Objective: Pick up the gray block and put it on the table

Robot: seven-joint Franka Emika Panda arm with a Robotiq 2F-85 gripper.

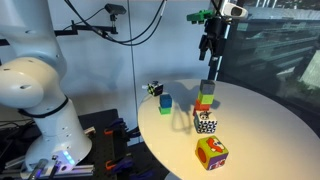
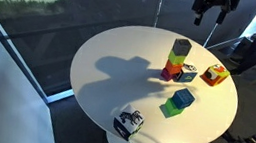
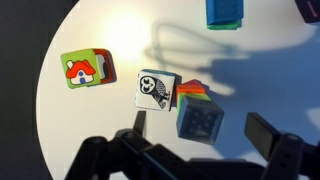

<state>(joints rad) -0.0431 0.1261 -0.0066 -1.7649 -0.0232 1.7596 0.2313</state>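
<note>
The gray block [image 1: 209, 87] sits on top of a stack of colored blocks on the round off-white table [image 1: 262, 128]. It also shows in an exterior view [image 2: 181, 46] and in the wrist view [image 3: 203, 117], where its studded top lies between my fingers, well below them. A lime green cube [image 1: 205, 100] is right under it. My gripper [image 1: 210, 48] hangs high above the stack, open and empty; it also shows in an exterior view [image 2: 215, 7] and in the wrist view [image 3: 201, 124].
A black-and-white patterned cube [image 1: 205, 124] stands beside the stack. A colorful picture cube [image 1: 211, 153] is near the table's edge. A blue block on a green one [image 2: 181, 99] and a small patterned cube [image 2: 128, 122] at the rim lie further off.
</note>
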